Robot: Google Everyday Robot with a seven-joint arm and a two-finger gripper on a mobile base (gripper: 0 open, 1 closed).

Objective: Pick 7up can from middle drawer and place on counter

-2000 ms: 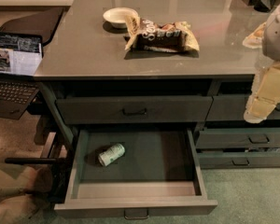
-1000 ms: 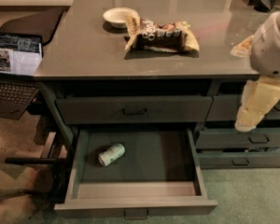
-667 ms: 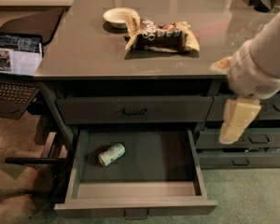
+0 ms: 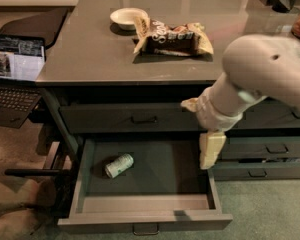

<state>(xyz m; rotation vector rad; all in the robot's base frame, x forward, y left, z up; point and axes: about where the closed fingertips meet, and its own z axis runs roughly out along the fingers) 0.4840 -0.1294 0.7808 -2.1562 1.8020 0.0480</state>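
Note:
The 7up can (image 4: 119, 165) lies on its side in the left part of the open middle drawer (image 4: 145, 221), which is pulled far out and otherwise bare. The grey counter (image 4: 95, 54) tops the cabinet above it. My gripper (image 4: 211, 151) hangs from the white arm (image 4: 260, 69) over the drawer's right side, well to the right of the can and apart from it. Its pale fingers (image 4: 211, 149) point down.
On the counter lie a brown-and-yellow snack bag (image 4: 172, 36) and a white bowl (image 4: 127, 17). A shut shallower drawer (image 4: 140, 118) sits above the open one. Narrower drawers (image 4: 262, 154) stand to the right. An open laptop (image 4: 12, 74) is at the left.
My arm has swung left and down from the right edge, bringing the gripper over the right side of the open drawer. The can has not moved.

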